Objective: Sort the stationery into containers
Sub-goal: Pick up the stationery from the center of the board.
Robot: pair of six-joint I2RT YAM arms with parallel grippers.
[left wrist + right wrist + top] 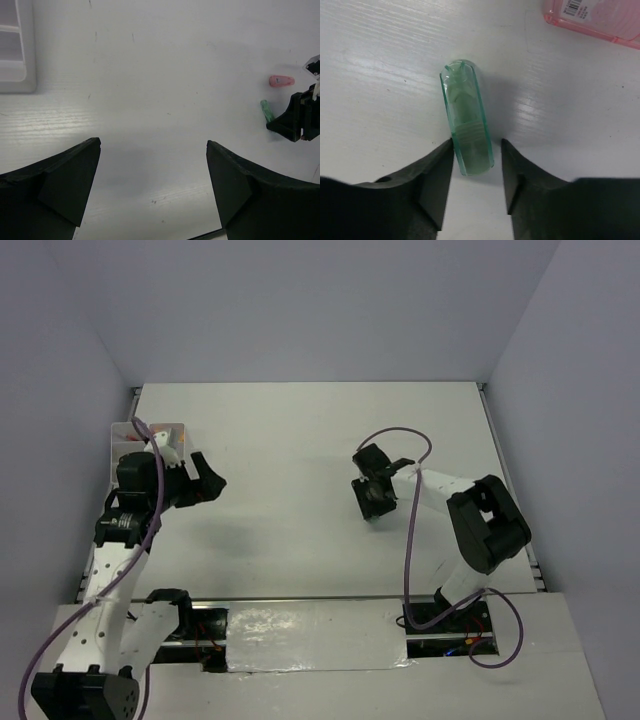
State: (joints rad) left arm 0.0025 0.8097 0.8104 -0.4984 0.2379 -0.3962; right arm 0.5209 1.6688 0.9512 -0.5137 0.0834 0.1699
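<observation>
A green translucent marker cap lies on the white table. Its near end sits between the fingers of my right gripper. The left finger touches it and the right finger stands a small gap off, so the gripper is open around it. A pink translucent piece lies just beyond. In the left wrist view the green cap and the pink piece lie far right by the right gripper. My left gripper is open wide and empty above bare table. The white divided box stands at the far left, partly hidden by my left arm.
A corner of the white box shows at the top left of the left wrist view. In the top view the left gripper hovers right of the box and the right gripper is mid-table. Grey walls close three sides.
</observation>
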